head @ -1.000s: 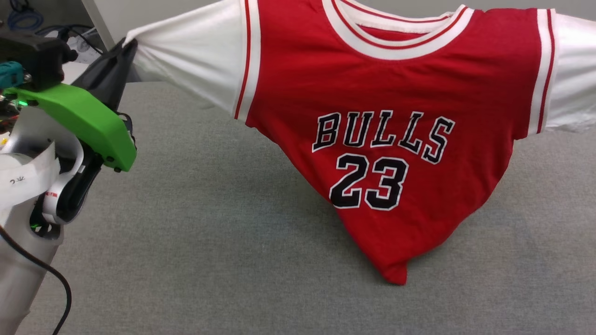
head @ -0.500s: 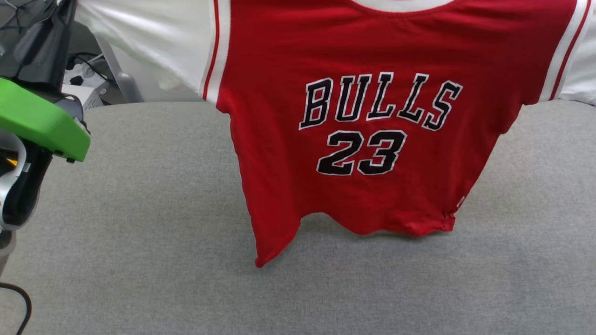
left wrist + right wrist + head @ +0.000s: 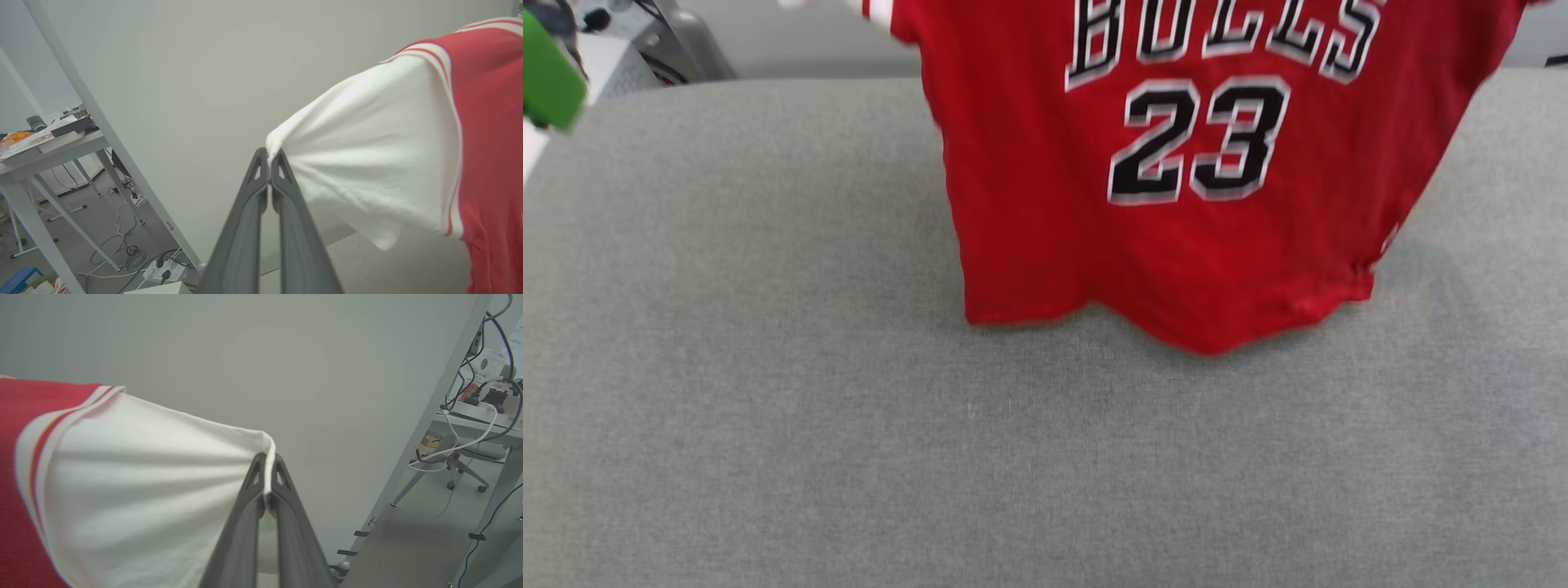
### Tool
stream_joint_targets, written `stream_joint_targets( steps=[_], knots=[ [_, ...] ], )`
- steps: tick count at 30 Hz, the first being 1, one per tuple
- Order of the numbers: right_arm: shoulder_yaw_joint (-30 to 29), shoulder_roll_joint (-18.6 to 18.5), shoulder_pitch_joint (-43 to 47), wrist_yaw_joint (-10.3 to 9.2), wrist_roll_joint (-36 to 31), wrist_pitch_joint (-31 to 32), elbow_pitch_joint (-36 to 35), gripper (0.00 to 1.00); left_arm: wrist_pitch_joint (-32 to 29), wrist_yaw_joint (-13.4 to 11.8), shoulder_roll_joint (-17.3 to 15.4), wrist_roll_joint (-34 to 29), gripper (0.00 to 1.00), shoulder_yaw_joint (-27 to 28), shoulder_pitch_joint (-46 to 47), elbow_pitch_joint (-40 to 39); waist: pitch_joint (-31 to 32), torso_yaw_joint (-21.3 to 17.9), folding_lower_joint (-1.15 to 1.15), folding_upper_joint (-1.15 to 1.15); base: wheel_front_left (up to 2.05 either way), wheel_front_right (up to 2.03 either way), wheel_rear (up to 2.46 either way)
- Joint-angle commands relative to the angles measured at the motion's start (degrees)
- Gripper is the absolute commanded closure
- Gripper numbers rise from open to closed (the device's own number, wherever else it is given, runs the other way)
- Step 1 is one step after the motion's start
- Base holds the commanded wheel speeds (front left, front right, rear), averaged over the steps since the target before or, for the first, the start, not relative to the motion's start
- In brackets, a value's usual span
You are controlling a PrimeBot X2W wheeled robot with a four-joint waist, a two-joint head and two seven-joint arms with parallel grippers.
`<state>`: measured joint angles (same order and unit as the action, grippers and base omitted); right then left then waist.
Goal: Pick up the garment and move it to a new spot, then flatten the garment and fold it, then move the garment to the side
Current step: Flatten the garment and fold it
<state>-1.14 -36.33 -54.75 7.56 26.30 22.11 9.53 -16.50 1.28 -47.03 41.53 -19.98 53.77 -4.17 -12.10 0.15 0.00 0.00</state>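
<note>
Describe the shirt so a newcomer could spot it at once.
Look at the wide grey padded surface; above its far half hangs a shirt, stretched between the left pincer and the right pincer, each shut on a white sleeve end. Its bright red body with black, white-edged BULLS lettering and 23 sets it apart from the plain grey around it.

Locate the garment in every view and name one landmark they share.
Head view: garment hangs top centre-right, hem over the grey surface.
Left wrist view: right side, white sleeve pinched in the left fingers.
Right wrist view: left side, other sleeve pinched in the right fingers.
Shared landmark: its red body.
</note>
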Motion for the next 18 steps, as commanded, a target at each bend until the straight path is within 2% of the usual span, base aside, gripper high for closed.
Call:
stream_joint_targets(
  steps=[1, 7, 12, 17, 18],
  knots=[
    [0.7, -0.53, -2.77, -0.08, -0.75, -0.86, 1.76, 1.0, -0.16, 0.65, 0.34, -0.74, 1.0, -0.09, 3.64, 1.75, -7.31, -0.45, 0.0, 0.0, 0.0, 0.0, 0.0],
    [4.65, -1.13, -14.54, -0.08, -1.69, -4.12, 9.66, 1.0, 0.0, 3.3, 5.66, -3.22, 1.0, -2.83, 18.77, 12.24, -14.05, -0.26, 0.0, 0.0, 0.0, 0.0, 0.0],
    [6.91, -1.3, -24.77, -0.08, -3.37, -7.16, 16.3, 1.0, 4.32, 4.57, 10.55, -6.29, 1.0, -4.49, 31.6, 22.56, -18.71, -0.03, 0.0, 0.0, 0.0, 0.0, 0.0],
    [8.28, -0.66, -32.89, -0.08, -5.89, -11.35, 22.87, 1.0, 8.09, 5.43, 13.03, -7.86, 1.0, -5.85, 40.33, 31.31, -22.11, 0.15, 0.0, 0.0, 0.0, 0.0, 0.0],
    [8.48, 0.36, -36.89, -0.08, -7.48, -14.06, 27.14, 1.0, 11.73, 5.71, 14.28, -8.64, 1.0, -6.44, 44.12, 36.46, -23.71, 0.44, 0.0, 0.0, 0.0, 0.0, 0.0]
  ],
)
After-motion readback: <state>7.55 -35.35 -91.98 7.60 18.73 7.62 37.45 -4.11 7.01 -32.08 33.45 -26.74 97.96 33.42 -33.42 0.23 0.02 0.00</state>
